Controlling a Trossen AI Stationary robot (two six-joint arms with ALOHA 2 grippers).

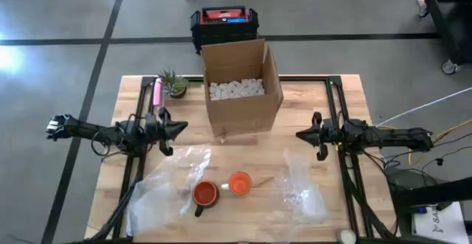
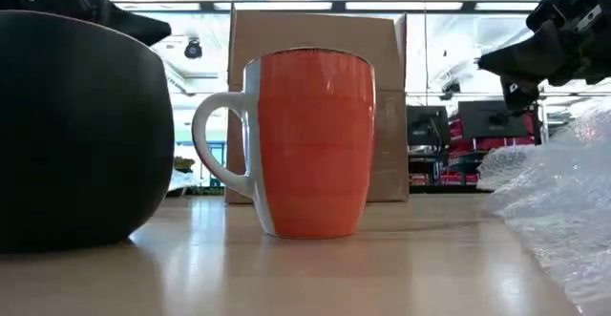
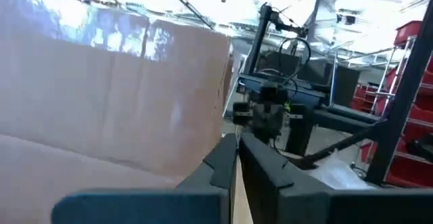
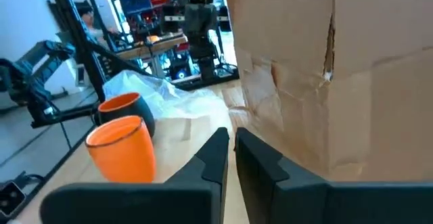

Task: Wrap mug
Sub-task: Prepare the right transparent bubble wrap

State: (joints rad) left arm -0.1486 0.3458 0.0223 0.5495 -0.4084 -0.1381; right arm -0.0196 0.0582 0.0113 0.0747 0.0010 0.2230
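While both arms are hovering above the table, I'm seeing the orange mug point(image 1: 240, 183) standing upright near the front edge, just beside a dark mug point(image 1: 205, 194); the left gripper point(image 1: 179, 128) is sitting clenched left of the cardboard box point(image 1: 240, 89); the right gripper point(image 1: 301, 135) is sitting clenched too, empty, right of it; bubble wrap point(image 1: 301, 187) is lying nearby.

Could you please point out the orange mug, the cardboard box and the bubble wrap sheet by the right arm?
orange mug point(image 2: 310, 144): low view, middle of its body.
cardboard box point(image 1: 243, 113): high view, front wall.
bubble wrap sheet point(image 1: 301, 189): high view, its middle.
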